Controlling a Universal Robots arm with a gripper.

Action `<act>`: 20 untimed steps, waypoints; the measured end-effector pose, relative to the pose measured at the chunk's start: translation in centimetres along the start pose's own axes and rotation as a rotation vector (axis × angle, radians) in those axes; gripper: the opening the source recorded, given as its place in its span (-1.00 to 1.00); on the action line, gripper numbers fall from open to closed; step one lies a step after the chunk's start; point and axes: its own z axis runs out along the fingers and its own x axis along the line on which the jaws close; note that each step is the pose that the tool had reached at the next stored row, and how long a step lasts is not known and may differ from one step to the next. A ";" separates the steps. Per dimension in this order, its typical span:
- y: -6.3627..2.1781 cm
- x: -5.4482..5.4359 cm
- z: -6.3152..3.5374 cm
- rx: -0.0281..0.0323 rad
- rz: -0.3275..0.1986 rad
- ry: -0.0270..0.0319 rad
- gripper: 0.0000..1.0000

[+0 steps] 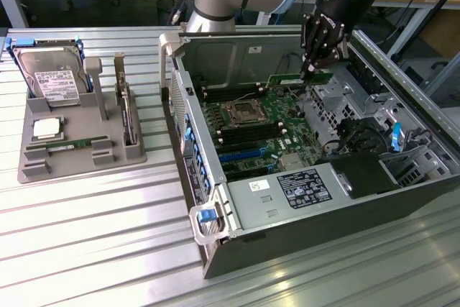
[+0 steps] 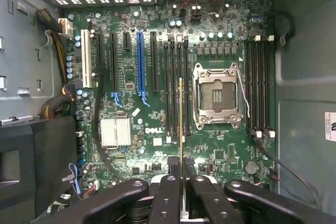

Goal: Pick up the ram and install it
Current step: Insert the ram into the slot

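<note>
so the black multi-fingered gripper (image 1: 310, 70) is hanging over the open grey computer case (image 1: 316, 235), jaws pinching the ram (image 1: 300, 79), the long thin green circuit-board stick, by its upper edge; in the wrist view the ram (image 2: 181, 124) shows edge-on as a thin line running straight out from between the black fingers (image 2: 169, 195), which are clamped on either side of it; below the jaws sits the green motherboard (image 2: 136, 116), and the stick lines up with the bank of long black memory slots (image 2: 176, 85) just beside the silver square processor socket (image 2: 219, 95); can't tell whether its lower edge is touching a slot or hanging just above; another set of black slots (image 2: 261, 87) sits on the far side of the socket from the jaws; well away from the jaws, on the ribbed metal counter (image 1: 93, 235), there's a grey parts tray (image 1: 79, 141) holding a silver hard drive (image 1: 50, 77), a square silver processor chip (image 1: 47, 129) and another green stick (image 1: 68, 144) lying flat
</note>
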 end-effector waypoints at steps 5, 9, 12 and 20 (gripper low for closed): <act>-0.02 0.0 0.42 0.0000 0.000 0.0000 -0.74; -0.03 0.0 0.82 0.0000 0.000 0.0000 -0.74; -0.05 0.0 1.14 0.0000 0.000 0.0001 -0.74; -0.07 0.0 1.80 0.0001 0.000 0.0000 -0.74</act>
